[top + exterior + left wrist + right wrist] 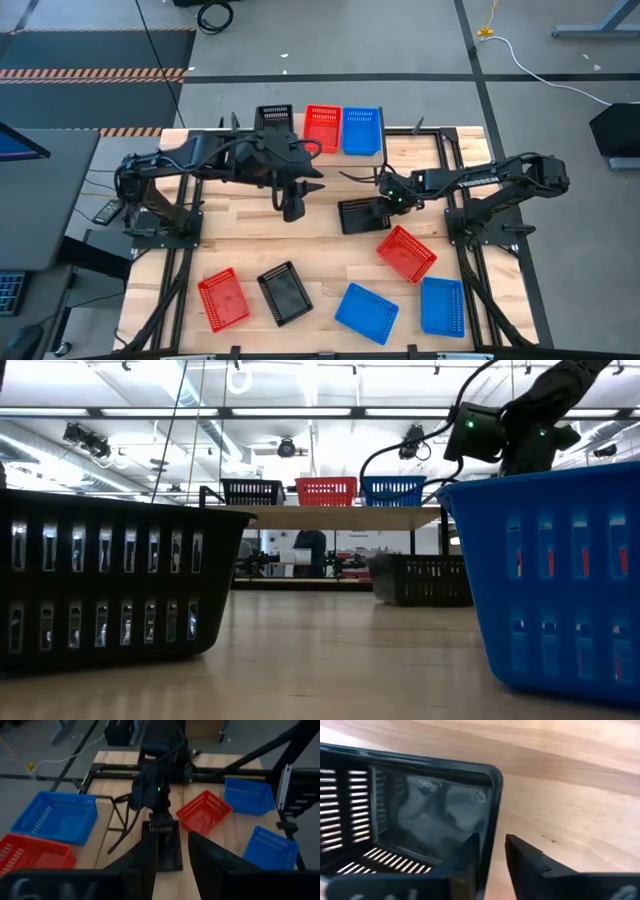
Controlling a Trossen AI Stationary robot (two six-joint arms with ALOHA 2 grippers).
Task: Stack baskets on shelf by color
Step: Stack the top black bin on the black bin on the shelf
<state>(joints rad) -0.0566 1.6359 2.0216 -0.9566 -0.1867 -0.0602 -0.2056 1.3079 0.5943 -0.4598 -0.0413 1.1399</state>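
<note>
The shelf (400, 150) stands at the far middle of the table. On it sit a black basket (275, 118), a red basket (322, 127) and a blue basket (361, 130), side by side. Another black basket (360, 216) lies on the table in front of the shelf, with my right gripper (388, 203) closing on its right end. My left gripper (293, 207) hangs open and holds nothing; it is raised in front of the shelf, left of that basket. My right gripper takes the black basket's end wall (489, 815) close to a corner, with one finger (467, 857) inside the basket and the other (527, 860) outside. The fingers slant down from above. The basket's bottom lies flat on the table.
Loose on the near half of the table lie a red basket (407, 252), two blue ones (441, 305) (366, 312), a black one (284, 292) and another red one (222, 298). In the low view a black basket (110, 585) and a blue one (560, 580) stand close in front.
</note>
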